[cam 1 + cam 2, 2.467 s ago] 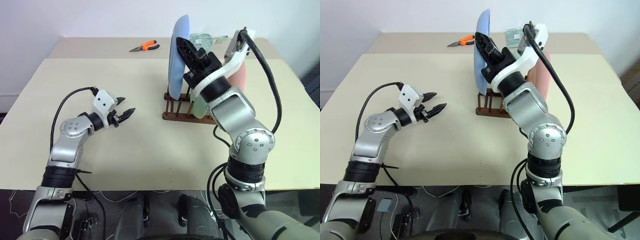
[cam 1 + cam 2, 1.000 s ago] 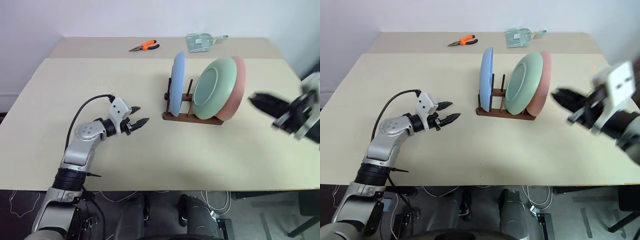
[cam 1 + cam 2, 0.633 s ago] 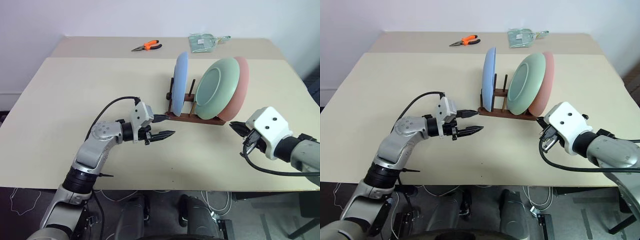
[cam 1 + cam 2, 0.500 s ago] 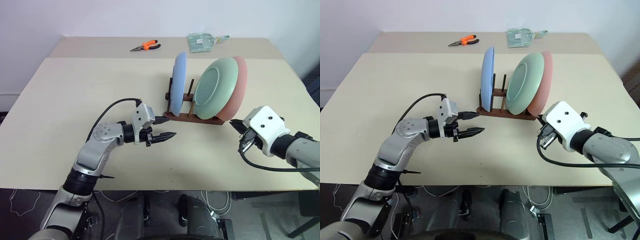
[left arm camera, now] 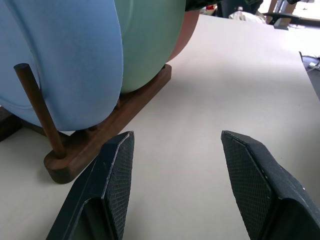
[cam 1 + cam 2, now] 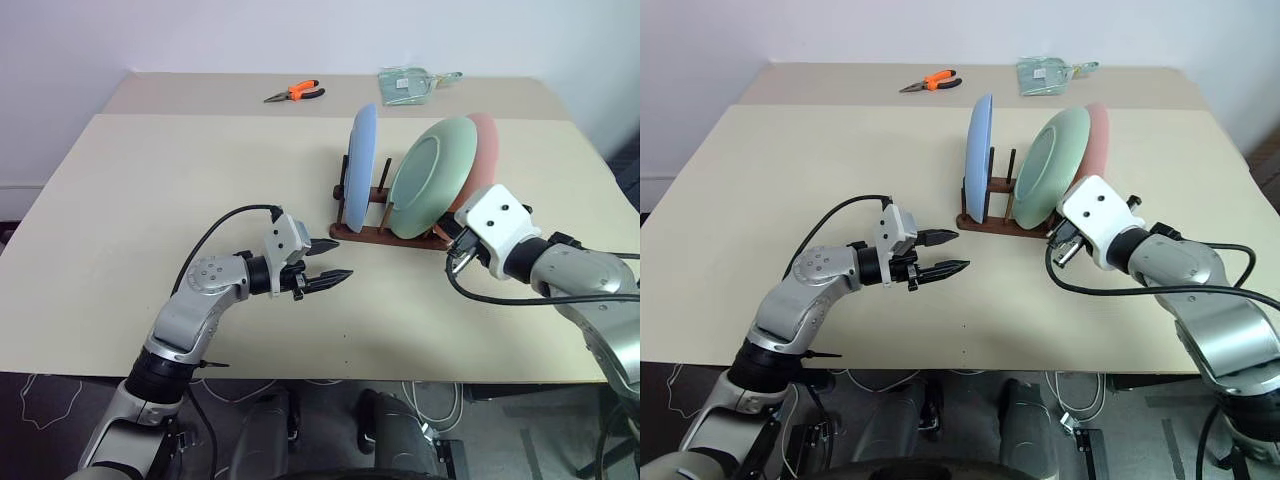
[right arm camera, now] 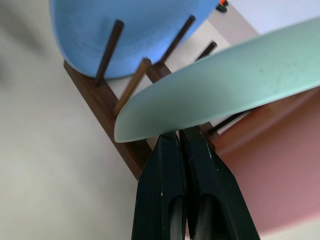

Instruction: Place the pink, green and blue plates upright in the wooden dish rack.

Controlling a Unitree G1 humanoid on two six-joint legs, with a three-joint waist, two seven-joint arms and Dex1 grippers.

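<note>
Right wrist view gives you the right jaws (image 7: 182, 137) clenched tight, their tips just under the lower edge of the green plate (image 7: 235, 85) and close above the near rail of the wooden dish rack (image 7: 107, 112); you cannot tell whether the tips touch either one. Your left jaws (image 6: 322, 262) are released and grasp nothing; they hang well above the surface (image 6: 180, 170), pointing right toward the rack's left end but apart from it, and the left wrist view shows a wide gap between the two fingers (image 5: 116, 175). All three plates stand in the rack, which sits right of centre on the surface. You have the blue plate (image 6: 361, 165) nearly upright at the left end between the pegs, then empty pegs, then the green plate leaning to the right, and the pink plate (image 6: 487, 150) right behind it at the right end, partly hidden by the right wrist. At the far edge of the surface you can see orange-handled pliers (image 6: 293, 93) and, further right, a clear packet (image 6: 407, 84).
</note>
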